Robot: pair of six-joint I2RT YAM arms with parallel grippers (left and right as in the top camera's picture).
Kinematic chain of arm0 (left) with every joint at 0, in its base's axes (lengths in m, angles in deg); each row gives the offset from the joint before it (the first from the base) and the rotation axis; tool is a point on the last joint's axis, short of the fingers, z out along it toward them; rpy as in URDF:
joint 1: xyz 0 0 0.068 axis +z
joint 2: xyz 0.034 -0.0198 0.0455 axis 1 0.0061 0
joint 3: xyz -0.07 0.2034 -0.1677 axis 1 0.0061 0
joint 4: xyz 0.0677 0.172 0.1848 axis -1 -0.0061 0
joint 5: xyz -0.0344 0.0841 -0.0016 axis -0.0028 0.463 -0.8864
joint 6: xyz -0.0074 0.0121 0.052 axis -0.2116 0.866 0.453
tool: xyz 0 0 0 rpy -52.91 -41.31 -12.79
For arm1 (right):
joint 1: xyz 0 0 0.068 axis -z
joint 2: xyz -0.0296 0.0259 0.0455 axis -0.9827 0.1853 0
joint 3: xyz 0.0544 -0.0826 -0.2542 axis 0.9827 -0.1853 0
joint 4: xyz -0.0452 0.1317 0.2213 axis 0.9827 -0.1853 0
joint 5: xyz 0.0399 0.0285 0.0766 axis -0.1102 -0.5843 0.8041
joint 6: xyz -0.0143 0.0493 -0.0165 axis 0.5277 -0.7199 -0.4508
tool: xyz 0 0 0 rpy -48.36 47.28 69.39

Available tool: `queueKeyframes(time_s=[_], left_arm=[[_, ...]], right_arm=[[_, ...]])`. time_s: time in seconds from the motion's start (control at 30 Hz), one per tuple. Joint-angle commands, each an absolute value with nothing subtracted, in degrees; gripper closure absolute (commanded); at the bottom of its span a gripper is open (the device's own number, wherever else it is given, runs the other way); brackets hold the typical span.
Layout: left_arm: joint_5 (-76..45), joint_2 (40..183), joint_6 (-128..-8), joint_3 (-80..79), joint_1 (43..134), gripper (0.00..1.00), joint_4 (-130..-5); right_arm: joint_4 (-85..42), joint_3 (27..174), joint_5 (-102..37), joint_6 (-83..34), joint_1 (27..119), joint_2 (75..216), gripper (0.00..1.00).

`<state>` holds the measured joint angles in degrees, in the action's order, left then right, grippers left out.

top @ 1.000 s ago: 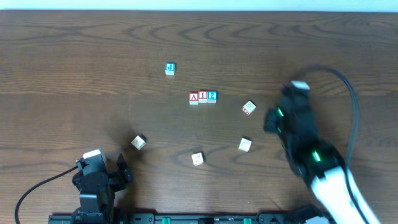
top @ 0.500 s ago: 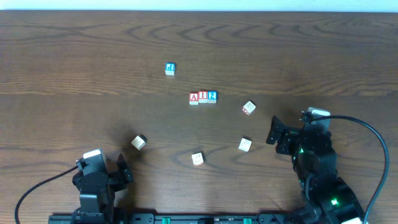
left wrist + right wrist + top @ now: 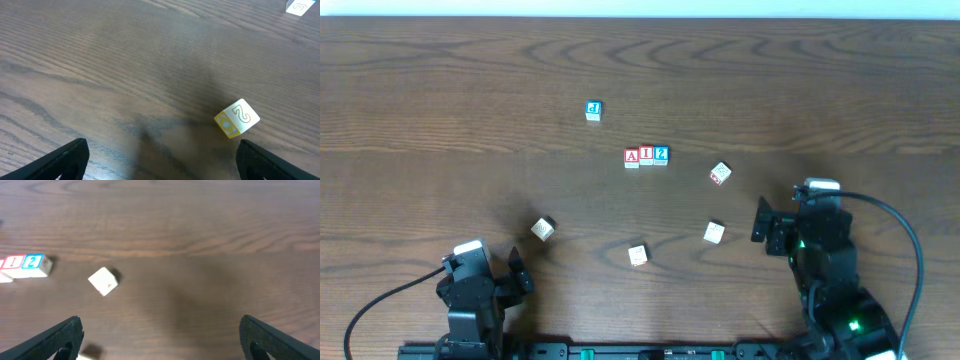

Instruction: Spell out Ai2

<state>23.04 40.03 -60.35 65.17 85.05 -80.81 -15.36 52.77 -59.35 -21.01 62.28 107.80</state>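
Overhead faces straight down on the whole table (image 3: 440,70). Both wrist views look close, forward past their jaws, across it.

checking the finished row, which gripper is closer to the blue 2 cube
Right. The right gripper sits below-right of the blue 2 cube; the left gripper is farther off, lower-left.

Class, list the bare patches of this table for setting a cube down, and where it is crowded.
Bare wood: the left end of the table, beyond the J cube; the far right corner, beyond the right gripper; the far strip behind the A-I-2 row. Crowded: the middle, where pale cubes scatter below that row.
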Motion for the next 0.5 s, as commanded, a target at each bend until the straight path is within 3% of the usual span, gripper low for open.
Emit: queueKeyframes(time_s=[0.0, 0.27, 0.47], left_arm=[[24.1, 39.7, -60.0, 65.4, 85.2, 0.05, -82.8], [24.1, 39.7, -60.0, 65.4, 85.2, 0.05, -82.8], [24.1, 39.7, -60.0, 65.4, 85.2, 0.05, -82.8]], right_arm=[[-11.6, 48.0, -59.4, -17.3, 64.5, 102.4, 0.01], [2.9, 35.4, -49.8, -10.1, 68.9, 91.7, 0.01], [4.7, 30.7, -47.7, -9.6, 71.9, 86.5, 0.01]])
